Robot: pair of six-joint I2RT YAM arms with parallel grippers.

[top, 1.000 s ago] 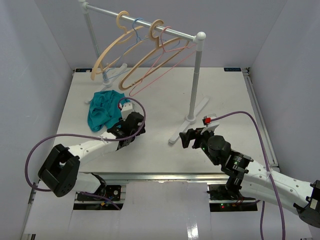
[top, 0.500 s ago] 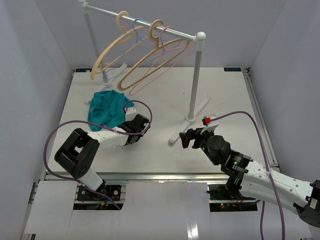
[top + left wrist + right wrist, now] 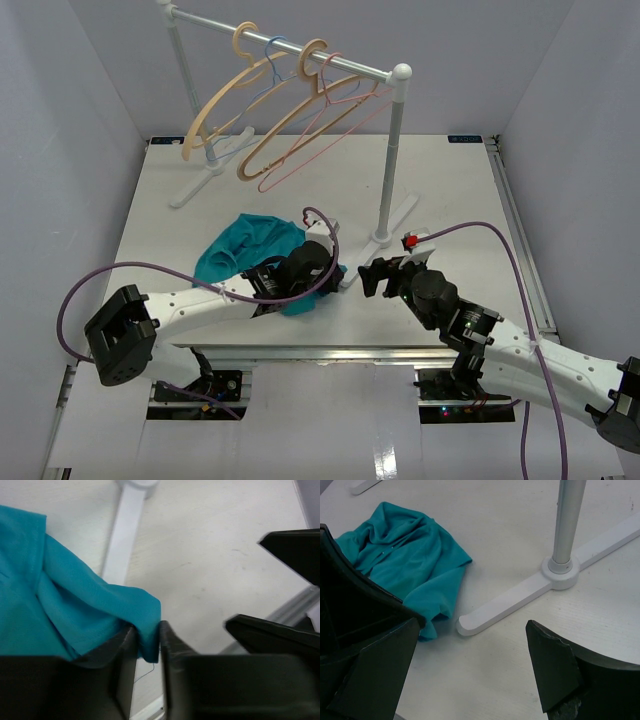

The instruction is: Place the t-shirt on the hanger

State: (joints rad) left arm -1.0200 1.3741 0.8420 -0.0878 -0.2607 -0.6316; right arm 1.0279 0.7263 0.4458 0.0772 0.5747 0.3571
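The teal t-shirt [image 3: 250,245] lies crumpled on the table, left of the middle. My left gripper [image 3: 325,280] is shut on a fold at the shirt's right end [image 3: 149,640], low over the table. My right gripper [image 3: 362,278] is open and empty, just right of the left gripper. The t-shirt [image 3: 415,565] lies ahead and to the left in the right wrist view. The pink hanger [image 3: 330,130] hangs on the rack's rail at the back, to the right of the beige hangers.
The white clothes rack [image 3: 395,150] stands at the back; its right foot [image 3: 520,595] lies just beyond my right gripper. Two beige hangers [image 3: 215,110] and a light-blue hanger [image 3: 272,62] hang on the rail. Grey walls close in both sides.
My left gripper has pulled the t-shirt from the back left towards the middle, up to my right gripper. The right arm has hardly moved.
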